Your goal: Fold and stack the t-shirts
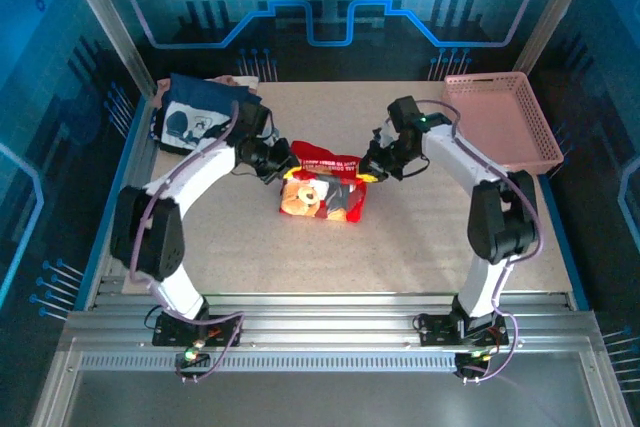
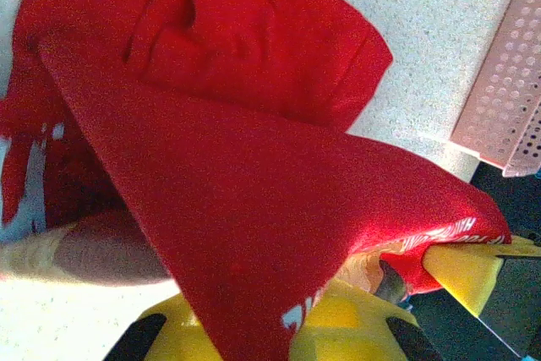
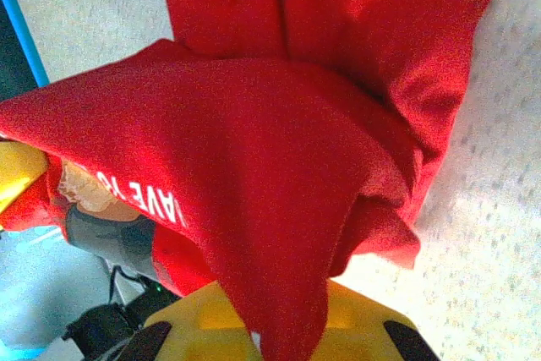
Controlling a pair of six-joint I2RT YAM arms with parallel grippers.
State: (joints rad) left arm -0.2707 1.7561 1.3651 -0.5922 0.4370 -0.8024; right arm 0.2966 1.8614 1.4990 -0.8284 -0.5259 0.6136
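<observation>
While both arms reach in over the middle of the table (image 1: 400, 247), the red t-shirt (image 1: 330, 161) hangs strung between them, so the step in hand looks like a fold of this shirt, with stacking already begun. The left gripper (image 1: 283, 160) and the right gripper (image 1: 370, 173) each have their jaws clamped tight on a pinch of red cloth. In both wrist views the fabric rises from between the yellow fingers and drapes away.

The held edge runs across the table from left to right, and that is the shirt's long axis as it lies now. The rest of the cloth falls toward the near edge and bunches on the surface, with the bear print (image 1: 300, 197) facing up. Whether the pinched corners are shoulders or hem I cannot say for sure, as the cloth is too crumpled.

The navy t-shirt (image 1: 200, 117) lies at the far left corner, well apart. The pink basket (image 1: 500, 127) sits at the far right.

The next move calls for both grippers travelling together, level and at matched pace, so the edge stays taut and lands square over the lower cloth before either lets go.
</observation>
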